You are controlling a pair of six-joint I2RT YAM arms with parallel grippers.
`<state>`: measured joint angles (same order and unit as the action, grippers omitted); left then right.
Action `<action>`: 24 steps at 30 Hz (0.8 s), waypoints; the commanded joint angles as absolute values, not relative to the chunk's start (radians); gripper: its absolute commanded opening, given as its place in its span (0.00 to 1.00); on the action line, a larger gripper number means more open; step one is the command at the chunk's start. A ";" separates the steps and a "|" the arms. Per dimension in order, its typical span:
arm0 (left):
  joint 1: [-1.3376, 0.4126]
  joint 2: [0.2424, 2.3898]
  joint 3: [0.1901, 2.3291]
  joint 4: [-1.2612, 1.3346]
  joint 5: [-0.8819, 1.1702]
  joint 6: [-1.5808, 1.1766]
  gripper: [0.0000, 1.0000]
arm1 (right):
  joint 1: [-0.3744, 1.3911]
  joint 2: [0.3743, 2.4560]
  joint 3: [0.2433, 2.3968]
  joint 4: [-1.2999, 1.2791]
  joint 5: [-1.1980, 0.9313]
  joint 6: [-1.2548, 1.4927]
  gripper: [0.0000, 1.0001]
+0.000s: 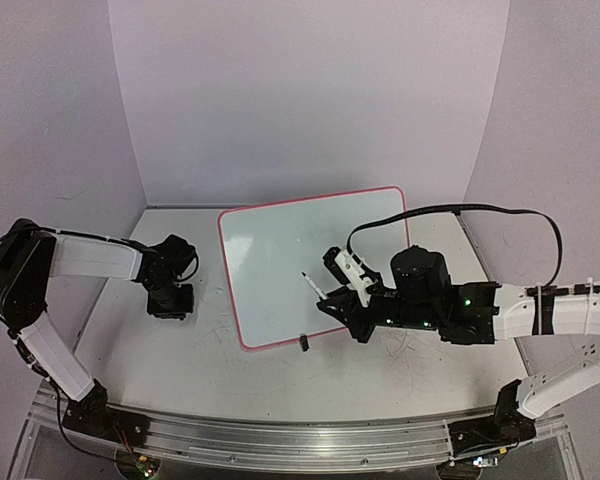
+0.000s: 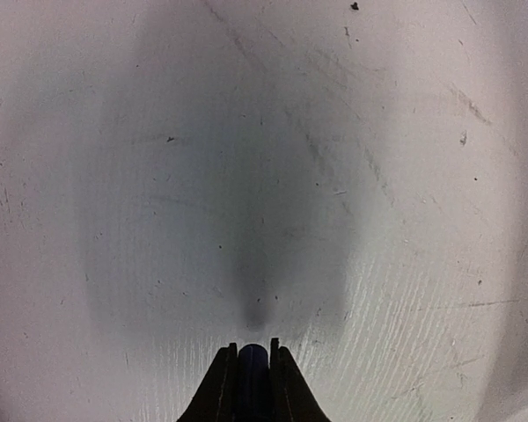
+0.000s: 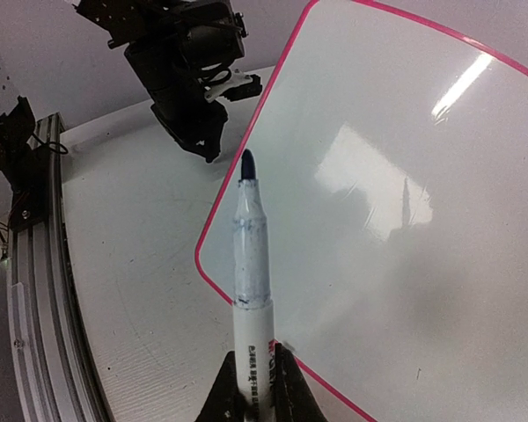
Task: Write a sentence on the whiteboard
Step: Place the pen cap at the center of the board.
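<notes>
Marker (image 3: 251, 264) is clamped low on the barrel by the right gripper (image 3: 251, 400), jaws closed tight, cap off, dark tip leading. The whiteboard (image 1: 280, 250) lies flat mid-worktop (image 1: 180, 360), ahead of and beneath that tip. The tip is seen over the board's middle in the top view; contact cannot be told. The marker's long axis runs from the right gripper toward the left arm. The right arm is judged nearer. The left gripper (image 1: 170, 300) is held off the board's left edge, pointed down, pinched on a small dark-blue piece (image 2: 253, 365), possibly the cap. No writing is seen on the board. Barrel print is too small to be read.
</notes>
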<state>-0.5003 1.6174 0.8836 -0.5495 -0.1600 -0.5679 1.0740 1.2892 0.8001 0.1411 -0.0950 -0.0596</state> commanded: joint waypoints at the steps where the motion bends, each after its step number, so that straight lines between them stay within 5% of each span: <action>1: -0.496 1.622 0.891 -0.541 -0.176 -0.557 0.18 | 1.077 1.293 0.813 0.186 -0.107 -0.044 0.00; 11: -0.496 1.580 0.874 -0.535 -0.186 -0.550 0.30 | 1.077 1.290 0.815 0.187 -0.118 -0.035 0.00; 24: -0.496 1.291 1.083 -0.748 -0.202 -0.509 0.69 | 1.077 1.300 0.835 0.124 -0.084 -0.108 0.00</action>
<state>-0.5003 1.4193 0.9525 -0.6643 -0.1975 -0.5434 1.0740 1.2892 0.8001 0.1414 -0.1071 -0.0508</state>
